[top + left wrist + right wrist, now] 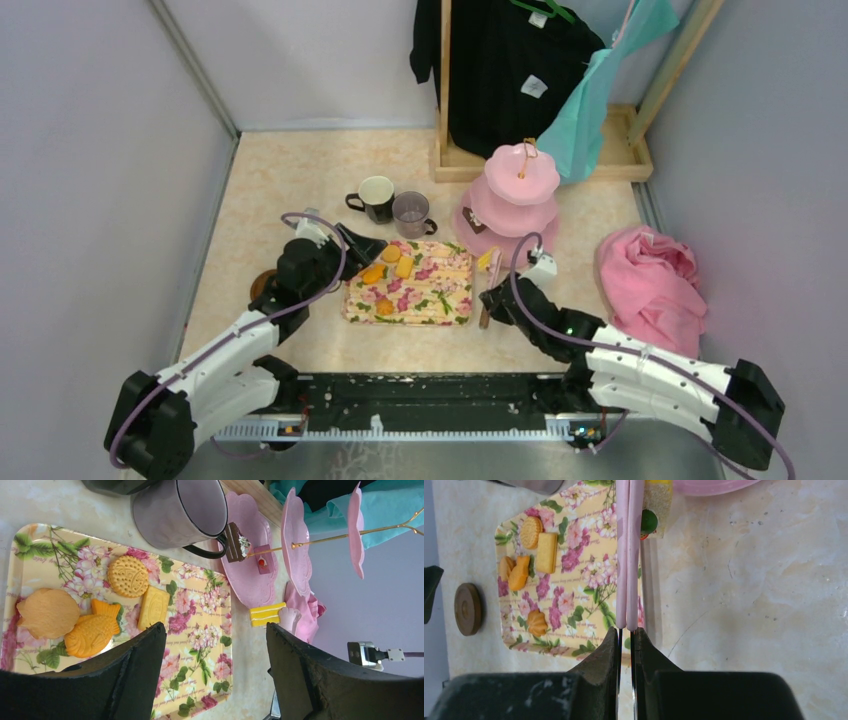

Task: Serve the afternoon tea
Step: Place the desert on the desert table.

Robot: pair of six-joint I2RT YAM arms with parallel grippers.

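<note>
Snacks (385, 270) are laid on the flower-patterned tray (445, 295); the left gripper (215, 630) is held, jaws parted, over the tray's left end; pink tongs (629, 555) are clamped in the right gripper (626, 632) along the tray's right edge.

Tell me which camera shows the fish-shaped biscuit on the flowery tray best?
The left wrist view: the fish-shaped biscuit lies close, its tail and pattern clear. The right wrist view shows it small and plain; the top view, just an orange speck.
</note>
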